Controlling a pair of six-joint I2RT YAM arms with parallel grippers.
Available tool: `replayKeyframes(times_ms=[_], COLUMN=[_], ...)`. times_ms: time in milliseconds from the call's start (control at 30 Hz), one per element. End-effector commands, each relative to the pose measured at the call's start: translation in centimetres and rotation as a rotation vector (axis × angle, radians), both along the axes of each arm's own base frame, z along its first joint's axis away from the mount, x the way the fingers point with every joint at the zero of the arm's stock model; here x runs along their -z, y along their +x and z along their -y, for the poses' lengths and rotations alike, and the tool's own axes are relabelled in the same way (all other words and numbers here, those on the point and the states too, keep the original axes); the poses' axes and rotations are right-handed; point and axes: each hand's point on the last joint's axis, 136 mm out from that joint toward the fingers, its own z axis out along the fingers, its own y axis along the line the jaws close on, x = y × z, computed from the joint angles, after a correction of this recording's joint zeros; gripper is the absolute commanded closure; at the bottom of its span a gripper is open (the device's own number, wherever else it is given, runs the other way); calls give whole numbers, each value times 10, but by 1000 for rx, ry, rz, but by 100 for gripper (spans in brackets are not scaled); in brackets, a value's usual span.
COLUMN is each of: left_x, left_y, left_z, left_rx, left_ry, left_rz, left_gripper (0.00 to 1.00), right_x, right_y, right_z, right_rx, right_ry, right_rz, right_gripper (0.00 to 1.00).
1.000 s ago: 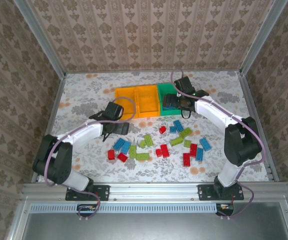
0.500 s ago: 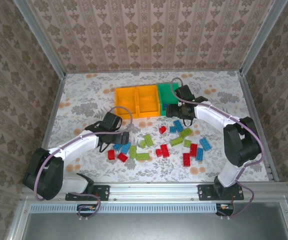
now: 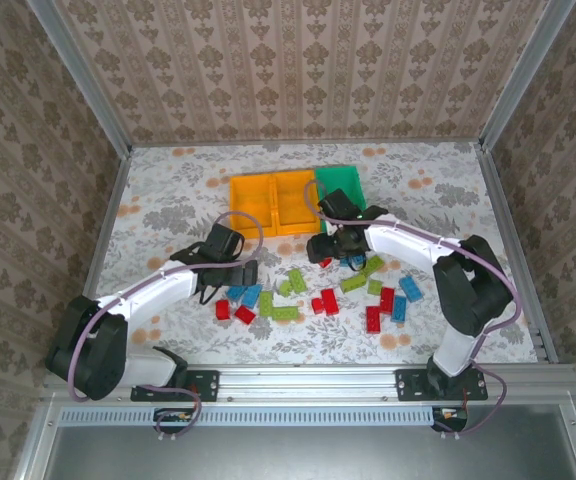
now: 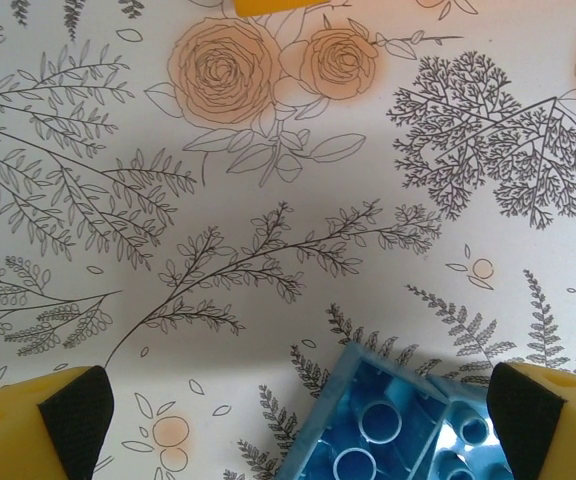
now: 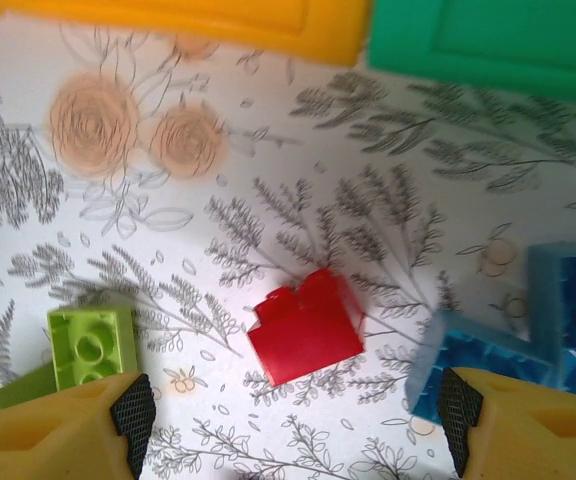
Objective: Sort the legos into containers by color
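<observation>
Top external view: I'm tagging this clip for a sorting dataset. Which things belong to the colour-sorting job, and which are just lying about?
Job:
- red legos, blue legos, lime green legos
- two orange-yellow bins, green bin

Just there:
- floral table cover
- patterned walls
- metal frame

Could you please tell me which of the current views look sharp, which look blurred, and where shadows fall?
Left wrist: printed tablecloth crisp, with a soft shadow just beyond the blue brick. Right wrist: slightly blurred, the red brick and orange bin edge soft. Top external: evenly lit, no glare.
</observation>
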Motion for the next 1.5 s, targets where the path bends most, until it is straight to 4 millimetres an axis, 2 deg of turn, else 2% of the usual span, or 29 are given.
replayKeyframes(times_ms=[0, 267, 433, 567, 833, 933, 1100, 1267, 1367, 1467], left_x=[-5, -4, -2, -2, -1, 0, 2, 3, 2, 1], left_y=[5, 7, 6, 7, 7, 7, 8, 10, 12, 12], left_z=[-3, -2, -4, -4, -5, -5, -3, 0, 1, 3], left_rx=[-33, -36, -44, -44, -50, -48, -46, -40, -33, -25], left_ry=[11, 3, 4, 2, 5, 4, 2, -2, -2, -7], left_rz=[22, 19, 15, 12, 10, 8, 1, -3, -2, 1], left_gripper=[0, 0, 0, 0, 0, 0, 0, 0, 0, 0], right_x=[10, 23, 36, 40, 45, 37, 3, -35, -42, -39], right_y=[-8, -1, 1, 4, 4, 6, 20, 59, 83, 104], right_z=[-4, -2, -1, -4, -4, -5, -18, -40, -51, -53], right_rx=[-104, -149, -185, -198, -205, -196, -152, -12, 80, 161], right_ry=[-89, -160, -201, -201, -211, -203, -113, 90, 190, 223], right_rz=[-26, -13, -34, -33, -45, -26, 56, 131, 108, 90], right_gripper=[22, 22, 26, 33, 55, 65, 68, 69, 69, 69])
